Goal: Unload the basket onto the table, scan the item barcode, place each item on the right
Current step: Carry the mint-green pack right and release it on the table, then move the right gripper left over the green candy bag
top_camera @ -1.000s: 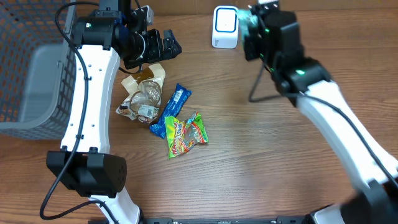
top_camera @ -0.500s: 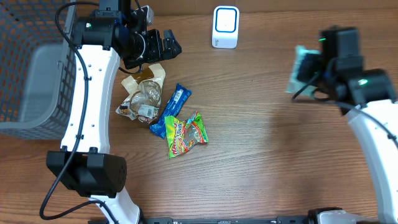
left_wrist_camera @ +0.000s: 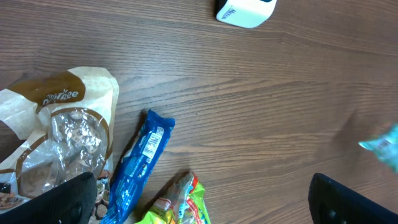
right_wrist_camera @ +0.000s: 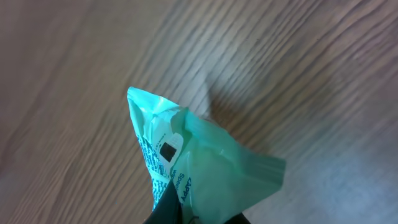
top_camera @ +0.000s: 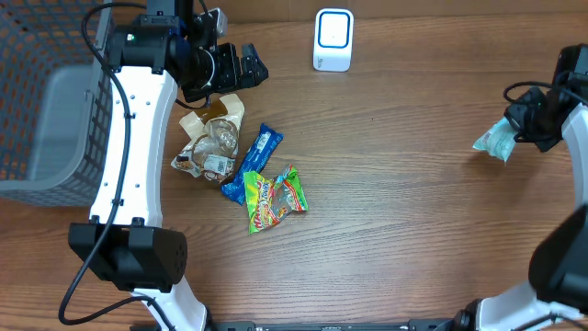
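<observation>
At the table's far right my right gripper (top_camera: 516, 129) is shut on a pale green packet (top_camera: 492, 140), which hangs just above the wood. The right wrist view shows this packet (right_wrist_camera: 205, 149) crumpled, with printed text and a small black square, pinched between the fingers at the bottom edge (right_wrist_camera: 196, 214). The white scanner (top_camera: 333, 39) stands at the back centre, far from the packet. My left gripper (top_camera: 241, 66) is open and holds nothing, above the snack pile; its dark fingers (left_wrist_camera: 62, 199) frame the bottom of the left wrist view.
A brown and clear snack bag (top_camera: 211, 138), a blue bar (top_camera: 254, 162) and a green-yellow candy bag (top_camera: 276, 197) lie left of centre. A grey mesh basket (top_camera: 37, 101) stands at the left edge. The scanner (left_wrist_camera: 245, 10) also shows in the left wrist view.
My right arm has swung from beside the scanner out to the far right, carrying the green packet down toward the table. The left arm has stayed still.
</observation>
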You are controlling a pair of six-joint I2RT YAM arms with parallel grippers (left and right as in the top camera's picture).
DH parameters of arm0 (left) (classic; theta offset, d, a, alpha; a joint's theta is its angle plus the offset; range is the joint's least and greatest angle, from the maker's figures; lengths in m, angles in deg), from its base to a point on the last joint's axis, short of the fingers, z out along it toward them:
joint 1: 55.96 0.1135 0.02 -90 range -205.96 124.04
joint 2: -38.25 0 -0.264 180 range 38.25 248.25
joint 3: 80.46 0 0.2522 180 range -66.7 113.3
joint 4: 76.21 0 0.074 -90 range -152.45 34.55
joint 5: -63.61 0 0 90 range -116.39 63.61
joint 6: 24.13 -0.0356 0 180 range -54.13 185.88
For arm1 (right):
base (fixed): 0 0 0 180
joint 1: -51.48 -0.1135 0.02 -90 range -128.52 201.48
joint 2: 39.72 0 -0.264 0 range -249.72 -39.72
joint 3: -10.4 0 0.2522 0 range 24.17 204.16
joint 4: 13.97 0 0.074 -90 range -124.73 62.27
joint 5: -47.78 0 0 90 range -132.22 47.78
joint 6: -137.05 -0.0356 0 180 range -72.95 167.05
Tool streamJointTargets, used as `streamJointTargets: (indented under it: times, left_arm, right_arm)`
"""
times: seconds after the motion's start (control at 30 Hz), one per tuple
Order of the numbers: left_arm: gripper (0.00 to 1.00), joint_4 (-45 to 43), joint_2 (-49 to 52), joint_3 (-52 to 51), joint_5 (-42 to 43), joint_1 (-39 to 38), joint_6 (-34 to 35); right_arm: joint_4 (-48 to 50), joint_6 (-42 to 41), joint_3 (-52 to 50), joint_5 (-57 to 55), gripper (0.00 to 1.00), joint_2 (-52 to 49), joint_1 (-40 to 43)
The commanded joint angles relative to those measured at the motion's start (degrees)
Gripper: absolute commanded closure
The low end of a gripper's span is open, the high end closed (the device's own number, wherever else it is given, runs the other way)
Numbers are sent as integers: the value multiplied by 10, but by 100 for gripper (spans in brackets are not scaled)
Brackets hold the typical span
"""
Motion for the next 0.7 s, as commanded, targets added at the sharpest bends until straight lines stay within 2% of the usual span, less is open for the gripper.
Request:
streamJointTargets:
  times: [0.0, 0.03, 0.07, 0.13, 0.27, 0.33, 0.47, 0.67]
  left_arm:
    - [0, 0, -9, 6, -4, 3, -9]
    - [0, 0, -9, 6, -4, 3, -9]
    - [0, 0, -9, 6, -4, 3, -9]
    - [0, 0, -9, 6, -4, 3, -9]
    - [0, 0, -9, 6, -4, 3, -9]
    - [0, 0, -9, 6, -4, 3, -9]
    - [0, 0, -9, 6, -4, 3, -9]
    - [0, 0, -9, 6, -4, 3, -9]
  right_arm:
    - [13, 17, 6, 28, 96, -24, 8]
    - [16, 20, 6, 25, 95, -29, 8]
    - [20, 20, 6, 20, 88, -34, 8]
    - [25, 21, 6, 18, 62, -35, 8]
    - [26, 28, 12, 26, 48, -35, 8]
    - [20, 46, 20, 50, 44, -35, 8]
    - [-11, 98, 54, 131, 44, -35, 2]
    - [-62, 188, 88, 317, 41, -35, -52]
